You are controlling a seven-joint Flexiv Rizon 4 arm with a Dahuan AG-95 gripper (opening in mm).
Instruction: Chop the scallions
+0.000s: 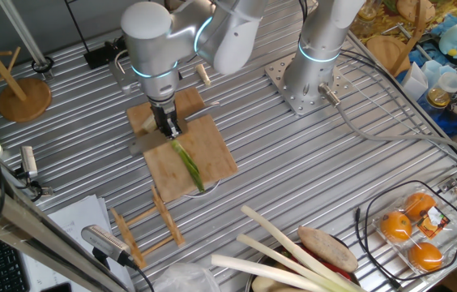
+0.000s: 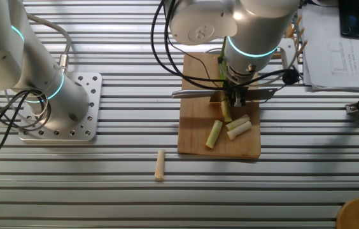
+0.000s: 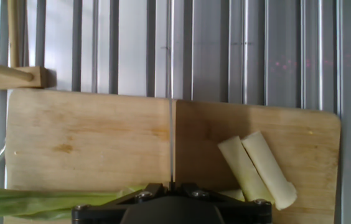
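Note:
My gripper (image 1: 168,128) is shut on a knife (image 2: 192,93) and holds it blade down across a wooden cutting board (image 1: 216,154). In the hand view the blade (image 3: 172,137) shows edge-on as a thin line over the board (image 3: 88,137). The scallion stalk (image 1: 188,165), pale to dark green, lies on the board and runs away from the gripper; its green part shows at the lower left of the hand view (image 3: 38,200). Three short pale cut pieces (image 2: 214,133) lie on the board beside the gripper (image 2: 235,98). Two of them show in the hand view (image 3: 253,168).
A short pale cylinder (image 2: 160,165) lies on the table off the board. Thick cream leek-like stalks (image 1: 277,243), a small wooden rack (image 1: 143,227) and a clear plastic pack of oranges (image 1: 411,227) lie at the front. A second arm's base (image 1: 301,85) stands behind.

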